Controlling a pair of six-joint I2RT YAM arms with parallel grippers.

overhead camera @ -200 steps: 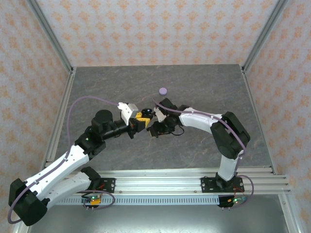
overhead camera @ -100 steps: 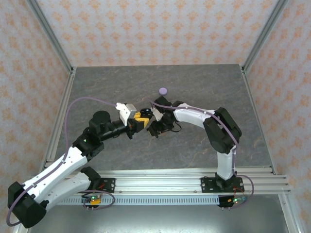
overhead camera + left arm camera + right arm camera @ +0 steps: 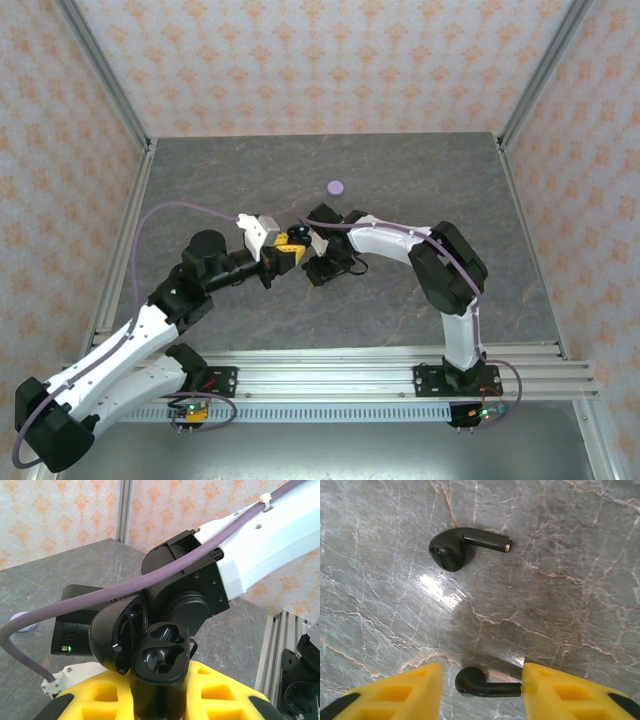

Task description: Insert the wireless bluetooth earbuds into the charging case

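My left gripper (image 3: 161, 692) is shut on the base of a black charging case (image 3: 164, 656), held upright. Its lid (image 3: 116, 637) hangs open to the left, and both sockets are empty. In the top view the left gripper (image 3: 289, 241) sits at mid-table, close to the right gripper (image 3: 322, 264), which points down at the table. One black earbud (image 3: 481, 684) lies between the open yellow fingers of my right gripper (image 3: 481, 676). Its stem tip touches the right finger (image 3: 555, 685), with a gap on the left. A second black earbud (image 3: 457, 547) lies further off.
A round lavender case (image 3: 336, 187) lies on the grey marble table (image 3: 420, 180) behind the grippers and appears in the left wrist view as a lavender case (image 3: 20, 622). The right arm's wrist (image 3: 200, 595) looms just behind the held case. Metal frame posts edge the table.
The right arm's elbow has swung left and its gripper has edged toward the left gripper. The left arm has shifted slightly, still holding the case.
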